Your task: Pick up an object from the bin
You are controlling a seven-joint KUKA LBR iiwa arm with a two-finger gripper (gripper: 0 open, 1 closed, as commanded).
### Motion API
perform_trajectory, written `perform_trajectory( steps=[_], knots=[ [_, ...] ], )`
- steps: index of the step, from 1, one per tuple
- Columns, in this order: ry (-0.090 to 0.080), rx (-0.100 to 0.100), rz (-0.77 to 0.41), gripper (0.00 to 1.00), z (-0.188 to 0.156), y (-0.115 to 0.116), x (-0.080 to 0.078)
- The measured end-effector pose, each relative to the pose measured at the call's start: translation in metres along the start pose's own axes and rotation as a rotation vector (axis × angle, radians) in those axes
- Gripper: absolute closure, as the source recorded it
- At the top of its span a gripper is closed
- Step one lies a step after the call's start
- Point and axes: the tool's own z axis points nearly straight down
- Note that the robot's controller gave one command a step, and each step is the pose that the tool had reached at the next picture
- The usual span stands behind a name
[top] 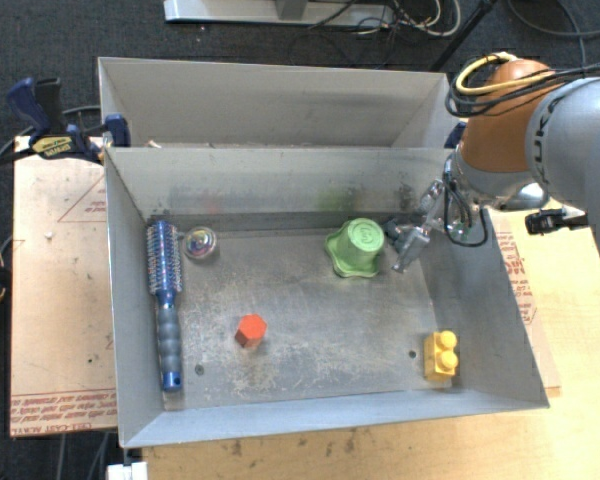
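My gripper [404, 245] hangs at the bin's back right, just right of a green upturned cup [357, 248]. Its two metal fingers stand apart, one fingertip close to the cup's right edge, with nothing between them. The cup rests on the bin floor near the back wall. A yellow toy brick [441, 354] lies in the front right corner, well below the gripper.
A small red block [250, 330] sits mid-floor toward the front. A blue hairbrush [164, 303] lies along the left wall, with a small round silvery thing [199, 244] beside its upper end. The arm with its orange cover reaches in over the right rim.
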Motion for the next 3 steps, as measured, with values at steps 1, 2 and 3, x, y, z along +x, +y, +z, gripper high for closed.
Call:
perform_trajectory(
  steps=[1, 2, 3],
  knots=[
    [0.004, -0.01, 0.062, 0.0, 0.0317, -0.0079, -0.0062],
    [0.014, -0.015, 0.171, 0.0, 0.0309, -0.0049, -0.0092],
    [-0.004, -0.004, 0.178, 1.0, 0.0318, -0.0135, -0.0131]
  ],
)
